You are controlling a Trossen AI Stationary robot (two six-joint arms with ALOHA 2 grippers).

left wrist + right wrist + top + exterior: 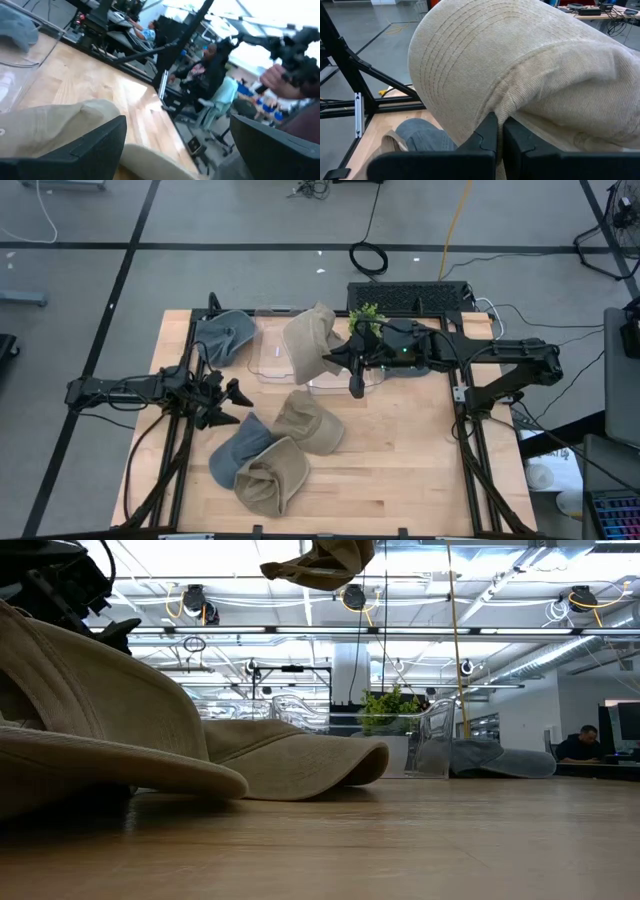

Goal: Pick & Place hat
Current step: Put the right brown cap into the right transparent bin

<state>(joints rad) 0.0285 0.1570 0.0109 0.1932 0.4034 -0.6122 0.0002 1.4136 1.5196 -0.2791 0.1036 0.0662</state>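
Observation:
A beige hat (310, 338) hangs in the air over the clear bins at the table's far middle, with my right gripper (333, 358) shut on it; the low view shows it high up (320, 560). On the table lie another beige hat (310, 420), a grey hat (238, 450) and a third beige hat (272, 475), all on their brims and crowns. A further grey hat (224, 335) lies at the far left. My left gripper (232, 393) moves, open, at the table's left, level, with nothing between its fingers (100, 145). My right gripper pinches the beige hat between its two fingers (487, 137) where the stitched brim meets the crown (495, 107). The fingers come level from the table's right. The hat is lifted clear of the table, its brim (445, 70) curling to one side and its crown bulging to the other.
Two clear bins (270, 352) (335, 383) stand under and beside the held hat. A small green plant (367, 316) and a black tray (410, 296) sit at the far edge. Bare wood lies at the table's near right (400, 470). People sit beyond the table (580, 745).

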